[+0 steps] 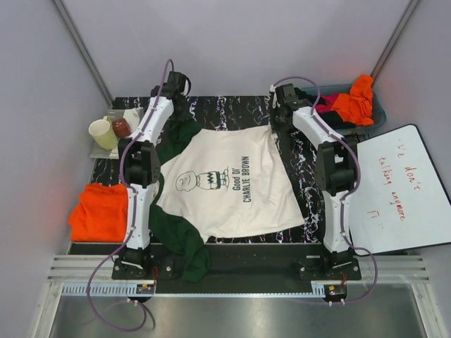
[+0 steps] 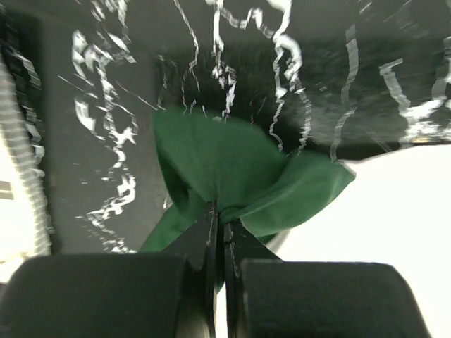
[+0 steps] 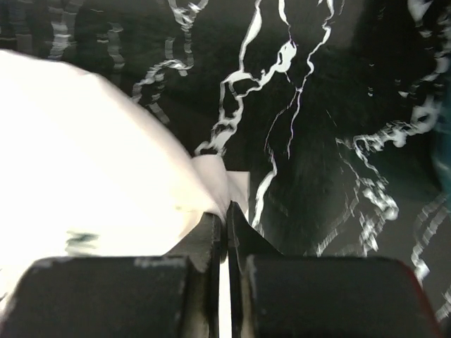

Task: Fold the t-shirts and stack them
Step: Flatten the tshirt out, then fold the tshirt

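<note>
Left fingers gripping green sleeve, right fingers gripping cream shirt, bin holding orange shirt

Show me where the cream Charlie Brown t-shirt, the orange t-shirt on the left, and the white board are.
cream t-shirt (image 1: 243, 208): top external view, plain cream body beside the print.
orange t-shirt (image 1: 99, 211): top external view, middle of the cloth.
white board (image 1: 403, 186): top external view, centre of its surface.
</note>
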Motion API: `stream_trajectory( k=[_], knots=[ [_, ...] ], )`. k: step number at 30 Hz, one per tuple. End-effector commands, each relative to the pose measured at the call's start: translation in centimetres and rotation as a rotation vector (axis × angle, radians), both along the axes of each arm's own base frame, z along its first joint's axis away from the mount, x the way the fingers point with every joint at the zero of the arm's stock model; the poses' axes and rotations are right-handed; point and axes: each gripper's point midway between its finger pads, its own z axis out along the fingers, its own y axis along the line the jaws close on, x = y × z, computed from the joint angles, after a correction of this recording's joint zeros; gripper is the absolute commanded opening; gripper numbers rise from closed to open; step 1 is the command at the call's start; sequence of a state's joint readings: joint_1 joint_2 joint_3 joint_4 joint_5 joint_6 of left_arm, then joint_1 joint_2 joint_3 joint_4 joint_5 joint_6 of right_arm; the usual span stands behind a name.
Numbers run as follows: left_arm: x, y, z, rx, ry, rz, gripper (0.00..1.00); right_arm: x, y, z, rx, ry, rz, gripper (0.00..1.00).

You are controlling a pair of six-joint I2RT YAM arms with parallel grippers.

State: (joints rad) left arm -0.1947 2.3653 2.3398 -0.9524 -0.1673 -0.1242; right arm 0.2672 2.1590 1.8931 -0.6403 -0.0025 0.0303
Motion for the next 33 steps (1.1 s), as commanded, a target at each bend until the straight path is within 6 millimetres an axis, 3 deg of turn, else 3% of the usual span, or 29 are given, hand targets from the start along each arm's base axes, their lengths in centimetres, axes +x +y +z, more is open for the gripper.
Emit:
stream_trajectory(
  k=[1,3,8,13,14,15,16,17,18,20,21,23,24,25,30,33],
  knots=[
    [1.7,1.4,4.0,-0.031,-0.112,0.066,0.00,3.9,-2.0,1.4,0.004,-0.065,-0.083,0.00],
    [1.4,1.9,4.3,-0.020,-0.110,0.070,0.00,4.4,-2.9,1.3,0.012,-0.056,-0.115,0.00],
    [-0.7,3.2,5.8,0.020,-0.103,0.111,0.00,5.6,-3.6,4.5,0.034,-0.119,-0.146,0.00],
    [-4.3,4.8,6.3,0.065,-0.053,0.178,0.00,4.4,-4.0,7.4,0.042,-0.144,-0.165,0.00],
    [-5.4,4.9,5.0,0.065,-0.012,0.201,0.00,4.1,-4.0,7.6,0.049,-0.143,-0.168,0.00],
    [-6.1,5.1,4.8,0.065,0.003,0.215,0.00,3.5,-3.9,6.9,0.054,-0.119,-0.162,0.00],
    [-6.8,5.0,4.9,0.055,0.008,0.216,0.00,3.0,-4.0,7.6,0.061,-0.124,-0.166,0.00],
    [-7.8,5.0,3.7,0.053,0.046,0.226,0.00,2.6,-4.1,7.4,0.059,-0.115,-0.166,0.00],
    [-8.6,4.9,3.4,0.048,0.069,0.228,0.00,1.8,-4.2,6.4,0.048,-0.086,-0.171,0.00],
    [-10.2,4.8,2.8,0.040,0.102,0.242,0.00,0.9,-4.5,6.4,0.045,-0.076,-0.178,0.00],
    [-10.9,4.9,2.8,0.051,0.110,0.252,0.00,0.1,-4.7,5.3,0.034,-0.048,-0.180,0.00],
    [-12.0,5.0,3.4,0.048,0.105,0.270,0.00,-0.7,-4.9,5.5,0.034,-0.041,-0.184,0.00],
    [-12.9,5.3,3.3,0.070,0.120,0.281,0.00,-1.5,-5.0,4.4,0.027,-0.012,-0.184,0.00],
    [-13.5,5.5,3.9,0.072,0.109,0.289,0.00,-2.0,-5.1,4.7,0.030,-0.012,-0.187,0.00],
    [-16.1,6.2,4.7,0.095,0.120,0.332,0.00,-5.0,-5.3,2.3,0.023,0.072,-0.178,0.00],
    [-17.7,6.2,4.0,0.100,0.160,0.348,0.00,-6.4,-5.4,1.2,0.019,0.111,-0.178,0.00]
  ],
)
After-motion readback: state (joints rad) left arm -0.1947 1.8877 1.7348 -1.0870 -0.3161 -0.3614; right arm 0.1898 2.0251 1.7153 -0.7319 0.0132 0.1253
